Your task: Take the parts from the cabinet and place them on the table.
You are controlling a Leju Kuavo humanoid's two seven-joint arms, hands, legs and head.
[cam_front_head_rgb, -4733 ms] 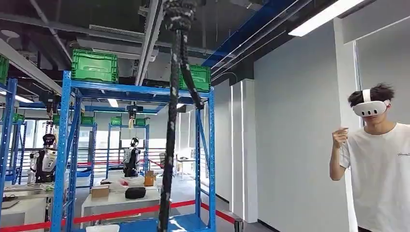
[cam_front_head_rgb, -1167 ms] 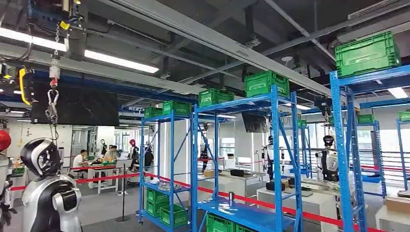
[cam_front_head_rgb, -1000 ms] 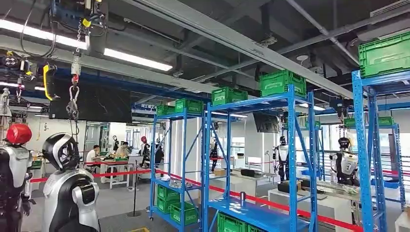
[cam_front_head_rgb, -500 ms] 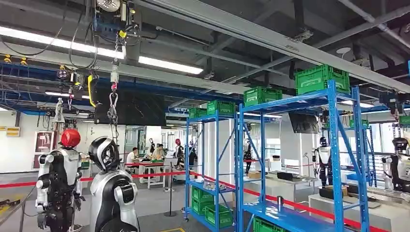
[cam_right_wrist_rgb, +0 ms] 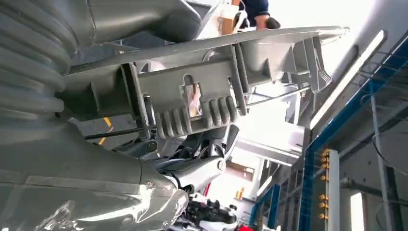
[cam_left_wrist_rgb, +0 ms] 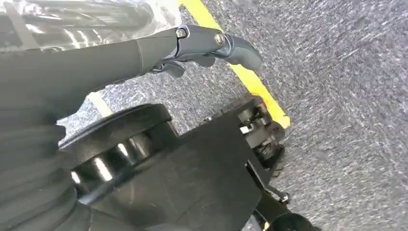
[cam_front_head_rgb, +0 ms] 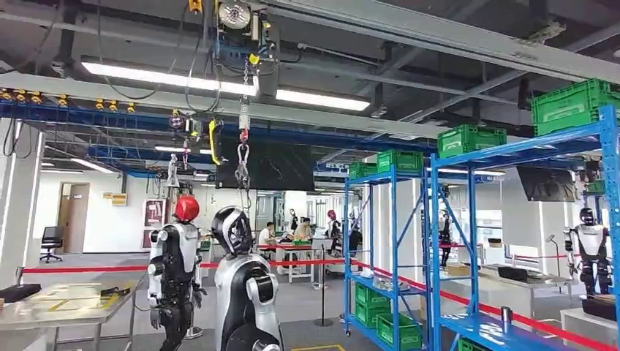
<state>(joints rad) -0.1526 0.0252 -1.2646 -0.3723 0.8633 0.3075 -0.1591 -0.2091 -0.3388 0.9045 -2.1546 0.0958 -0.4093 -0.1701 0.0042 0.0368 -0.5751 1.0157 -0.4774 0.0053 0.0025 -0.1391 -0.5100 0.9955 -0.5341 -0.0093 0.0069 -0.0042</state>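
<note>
In the right wrist view my right hand (cam_right_wrist_rgb: pixel 77 144) grips a long grey plastic part (cam_right_wrist_rgb: pixel 216 86) with ribs and slots. The thumb (cam_right_wrist_rgb: pixel 149 17) lies on one side of the part and the darker fingers (cam_right_wrist_rgb: pixel 197 168) on the other. In the left wrist view my left hand (cam_left_wrist_rgb: pixel 144 50) hangs over grey carpet with its fingers (cam_left_wrist_rgb: pixel 226 43) stretched out and nothing in them. The head view looks out across a workshop hall, with a grey table (cam_front_head_rgb: pixel 66 303) at the lower left.
Blue shelf racks (cam_front_head_rgb: pixel 387 241) with green crates stand on the right. Two humanoid robots (cam_front_head_rgb: pixel 245 292) hang from hoists in the middle. Red barrier tape (cam_front_head_rgb: pixel 110 268) crosses the hall and people sit at a far table. A yellow floor line (cam_left_wrist_rgb: pixel 250 79) runs under my left hand.
The whole head view has swung left: the blue racks and the two hanging robots slid to the right and more of the grey table came into the picture. The camera turned, not the things.
</note>
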